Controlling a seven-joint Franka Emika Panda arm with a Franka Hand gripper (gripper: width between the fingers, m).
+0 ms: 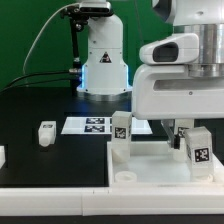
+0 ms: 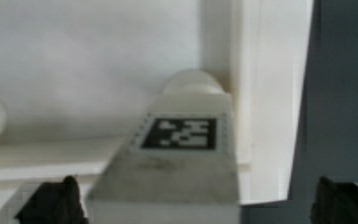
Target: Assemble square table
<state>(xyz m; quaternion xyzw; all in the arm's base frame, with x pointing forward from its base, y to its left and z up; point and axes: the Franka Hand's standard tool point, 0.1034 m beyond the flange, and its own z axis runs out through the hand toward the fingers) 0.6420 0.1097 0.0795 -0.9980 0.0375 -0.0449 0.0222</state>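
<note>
The square table's white panel (image 1: pixel 145 165) lies at the front right of the black table, raised rim up. One white tagged leg (image 1: pixel 121 128) stands at the panel's far left corner. Another tagged leg (image 1: pixel 198 150) stands upright at the panel's right side, just under my gripper (image 1: pixel 190 134). In the wrist view this leg (image 2: pixel 179 135) rises beside the panel's rim (image 2: pixel 265 90), and my gripper (image 2: pixel 202 200) is open around it. Both dark fingertips (image 2: pixel 60 200) stand clear of the leg's sides. A loose leg (image 1: pixel 46 133) lies on the table at the exterior view's left.
The marker board (image 1: pixel 92 125) lies flat behind the panel, in front of the robot's base (image 1: pixel 102 65). Another small white part (image 1: pixel 2 155) shows at the exterior view's left edge. A white border strip (image 1: pixel 60 203) runs along the front.
</note>
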